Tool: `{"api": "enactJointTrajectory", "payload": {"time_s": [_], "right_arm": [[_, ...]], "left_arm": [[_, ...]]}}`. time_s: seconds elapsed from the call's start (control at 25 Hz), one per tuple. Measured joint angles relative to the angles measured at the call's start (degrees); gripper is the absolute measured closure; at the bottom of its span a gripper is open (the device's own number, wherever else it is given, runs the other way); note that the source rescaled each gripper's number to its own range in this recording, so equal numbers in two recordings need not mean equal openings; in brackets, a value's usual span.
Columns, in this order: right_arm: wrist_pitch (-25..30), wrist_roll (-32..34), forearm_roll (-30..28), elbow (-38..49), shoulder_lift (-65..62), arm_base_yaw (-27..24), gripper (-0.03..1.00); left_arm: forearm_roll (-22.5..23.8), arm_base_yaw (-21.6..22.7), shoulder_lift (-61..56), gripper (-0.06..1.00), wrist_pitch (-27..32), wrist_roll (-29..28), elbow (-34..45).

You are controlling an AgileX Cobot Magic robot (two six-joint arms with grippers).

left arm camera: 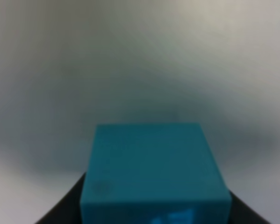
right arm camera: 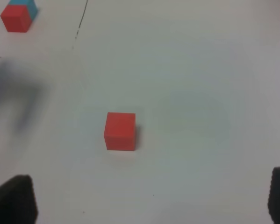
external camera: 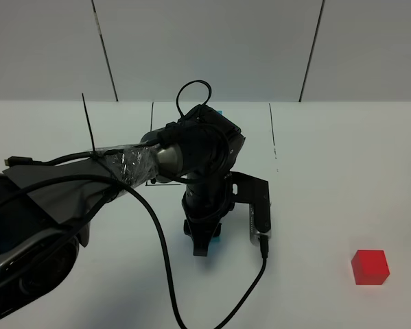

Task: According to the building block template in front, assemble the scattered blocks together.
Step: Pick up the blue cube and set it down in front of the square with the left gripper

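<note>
**Cyan cube in the left jaws, red cube lying loose**

From the high camera, my left arm hides most of the building block template (external camera: 272,133). I can make out only stretches of its thin black-lined rectangle and a sliver of its cyan-blue cube (external camera: 219,112). The right wrist camera catches the template's red and cyan pair (right arm camera: 16,18), cut off at the frame's corner.

The left gripper (external camera: 204,241) points down at the white surface (external camera: 342,178), just in front of the template. Its jaws are closed on the small matte cyan-blue cube (left arm camera: 151,170), which fills the blurred left wrist view. I cannot tell whether that cube touches the surface.

The small matte red cube (external camera: 370,266) sits well apart from the template, in front of it and to the right. The right gripper (right arm camera: 149,186) hangs above it with its jaws spread wide and holding nothing. Only its dark fingertips (right arm camera: 16,200) show.
</note>
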Motion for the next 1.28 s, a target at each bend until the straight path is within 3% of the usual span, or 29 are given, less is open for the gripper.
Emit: {"api": "enactJointTrajectory", "payload": {"time_s": [0.16, 1.0, 1.04, 1.08, 1.16, 1.28], "right_arm": [[0.0, 0.0, 0.0, 0.0, 0.0, 0.0, -0.03], [0.0, 0.0, 0.0, 0.0, 0.0, 0.0, -0.03], [0.0, 0.0, 0.0, 0.0, 0.0, 0.0, -0.03], [0.0, 0.0, 0.0, 0.0, 0.0, 0.0, -0.03], [0.0, 0.0, 0.0, 0.0, 0.0, 0.0, -0.03], [0.0, 0.0, 0.0, 0.0, 0.0, 0.0, -0.03]], "left_arm": [[0.13, 0.0, 0.0, 0.94, -2.35, -2.48, 0.0], [0.41, -0.04, 2.68, 0.92, -1.86, -2.54, -0.52], [0.41, -0.04, 2.68, 0.88, -1.7, -2.54, -0.52], [0.52, -0.04, 2.68, 0.76, -1.53, -2.54, -0.52], [0.45, -0.04, 2.68, 0.46, 0.12, -2.54, -0.52], [0.4, -0.11, 2.73, 0.09, 2.51, -1.9, -0.52]]}}
